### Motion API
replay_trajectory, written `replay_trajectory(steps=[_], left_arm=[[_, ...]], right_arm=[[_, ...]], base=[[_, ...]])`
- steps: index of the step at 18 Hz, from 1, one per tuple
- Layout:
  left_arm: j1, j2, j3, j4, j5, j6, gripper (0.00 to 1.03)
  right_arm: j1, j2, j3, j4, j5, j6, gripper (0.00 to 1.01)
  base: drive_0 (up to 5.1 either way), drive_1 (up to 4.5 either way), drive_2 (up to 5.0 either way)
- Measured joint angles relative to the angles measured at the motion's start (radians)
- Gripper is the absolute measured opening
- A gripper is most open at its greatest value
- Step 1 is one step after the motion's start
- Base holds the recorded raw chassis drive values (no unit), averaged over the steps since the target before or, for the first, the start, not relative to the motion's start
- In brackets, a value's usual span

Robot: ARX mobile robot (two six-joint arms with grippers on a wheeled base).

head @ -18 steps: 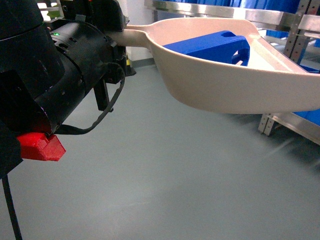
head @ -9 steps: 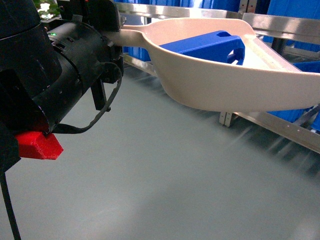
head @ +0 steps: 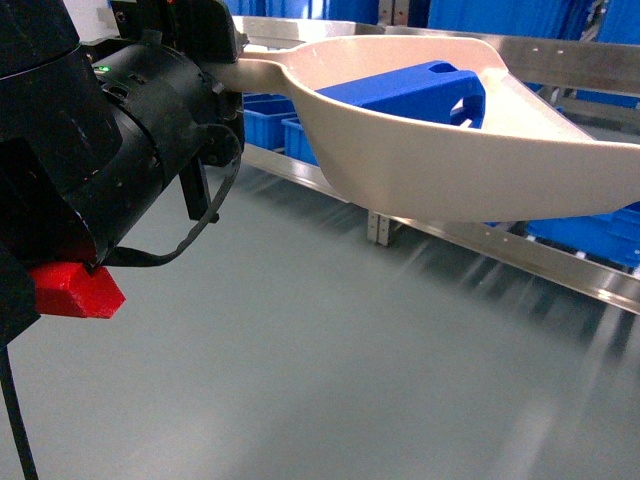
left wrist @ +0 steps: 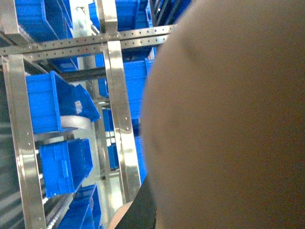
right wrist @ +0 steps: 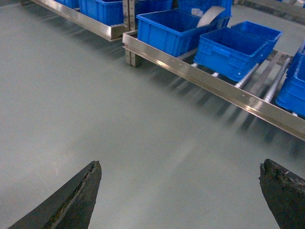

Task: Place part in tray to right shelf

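Note:
The beige tray (head: 450,170) hangs in the air across the top of the head view, with its handle running left into my left gripper (head: 225,60), which is shut on it. The blue part (head: 410,95) lies inside the tray against its back wall. In the left wrist view the tray (left wrist: 228,119) fills the right side and hides the fingers. The right shelf (right wrist: 209,83) shows its shiny front rail, and white rollers (right wrist: 248,76) run behind it. My right gripper (right wrist: 180,164) is open above the bare grey floor, short of that rail.
Large blue crates (right wrist: 176,28) sit on the low rack, one (right wrist: 233,47) on the rollers. More blue bins (head: 265,125) stand behind the rail (head: 500,250). Steel uprights (left wrist: 116,119) and stacked crates fill the left wrist view. Grey floor (head: 300,380) lies below the tray.
The racks and crates behind the tray have slid to the left in the head view as the base moves. Tray, part and left arm keep the same place in view.

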Motion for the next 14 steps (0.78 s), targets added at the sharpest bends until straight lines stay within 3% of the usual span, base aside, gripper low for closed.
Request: replay_trajectory(steps=[14], left_arm=[[0.000, 0.000, 0.000, 0.000, 0.000, 0.000, 0.13]], right_arm=[[0.000, 0.000, 0.000, 0.000, 0.000, 0.000, 0.98]], base=[[-1.6, -1.60, -1.6]])
